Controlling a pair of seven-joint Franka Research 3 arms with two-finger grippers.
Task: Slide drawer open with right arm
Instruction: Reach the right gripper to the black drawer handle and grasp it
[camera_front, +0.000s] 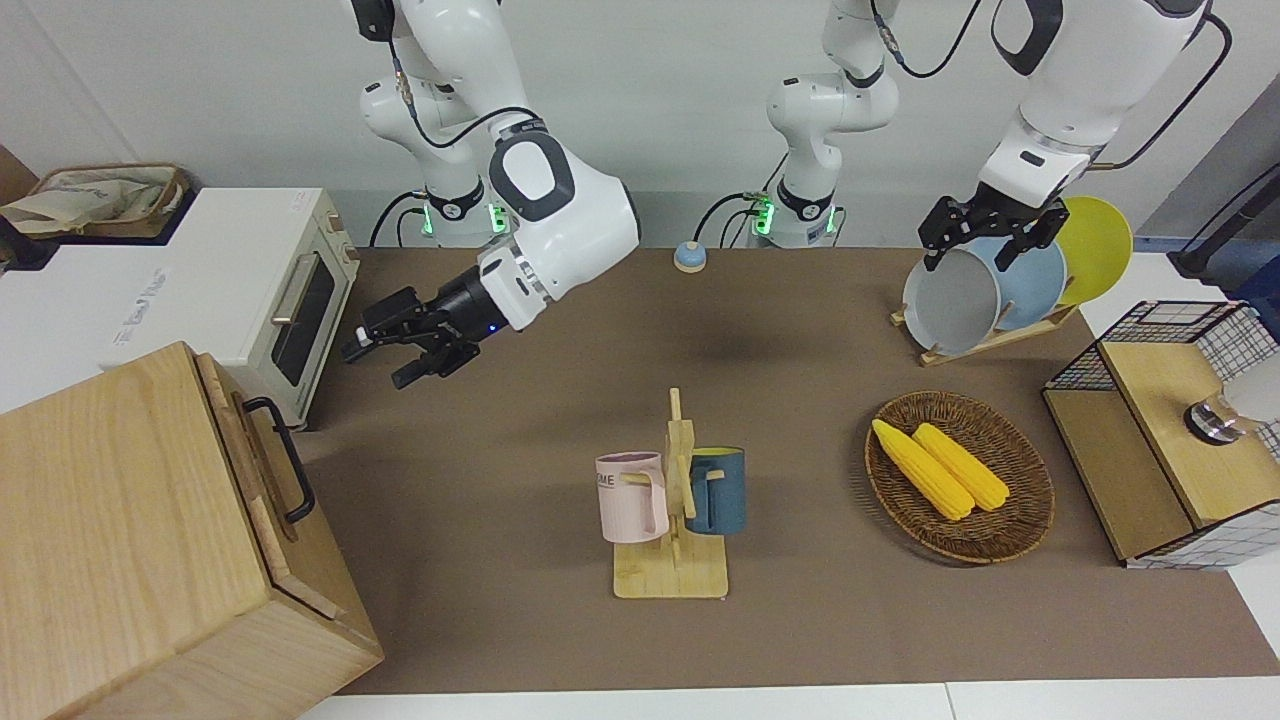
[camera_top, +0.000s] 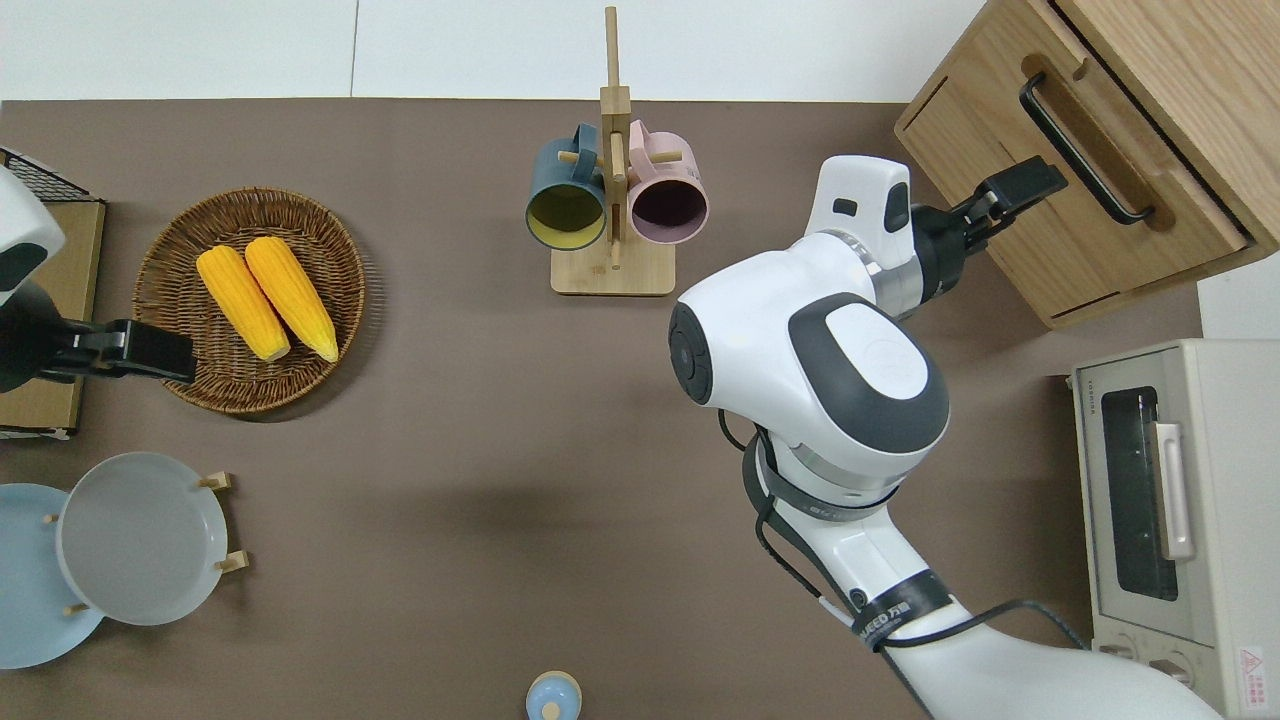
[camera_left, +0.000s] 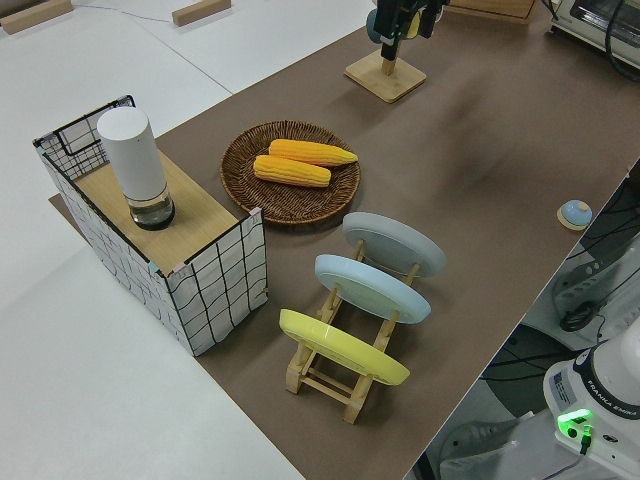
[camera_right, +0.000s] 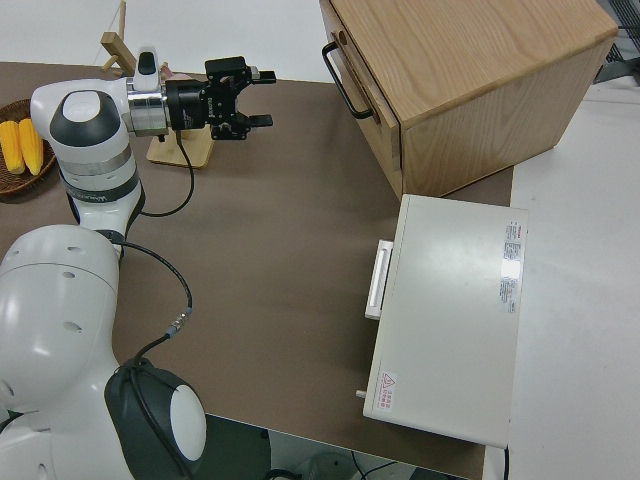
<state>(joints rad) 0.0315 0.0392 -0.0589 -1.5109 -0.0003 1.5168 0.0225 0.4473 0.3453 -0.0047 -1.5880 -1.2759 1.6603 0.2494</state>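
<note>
Spread apart, the jaws of the right gripper (camera_right: 252, 97) are pointing toward the black bar handle (camera_right: 343, 80) of the drawer (camera_top: 1075, 190), which is sitting shut in the cabinet (camera_front: 130, 540) at the overhead view's upper right. To do this well, it probably needs to be straddling the bar squarely before closing, then pulling straight out along the drawer's travel. Nearby, the toaster oven (camera_top: 1170, 520) is standing clear, and the left arm is parked.
</note>
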